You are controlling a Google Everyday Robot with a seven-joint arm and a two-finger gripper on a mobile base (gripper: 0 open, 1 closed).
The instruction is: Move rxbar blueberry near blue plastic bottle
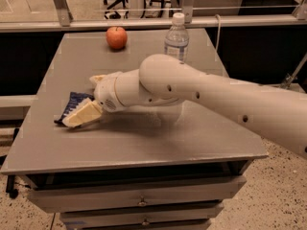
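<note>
The rxbar blueberry [73,105], a flat dark navy wrapper, lies on the left part of the grey table [144,138]. My gripper [82,101] is down at the bar with its cream fingers [82,115] spread; the near finger lies across the bar's right side and covers part of it. The fingers look open, not closed on the bar. The blue plastic bottle [177,38], clear with a white cap, stands upright at the back of the table, well away from the bar. My white arm [216,99] reaches in from the right.
A red apple [116,37] sits at the back of the table, left of the bottle. The table has drawers [144,202] below its front edge. A rail and glass partition [144,22] run behind the table. Office chairs stand beyond.
</note>
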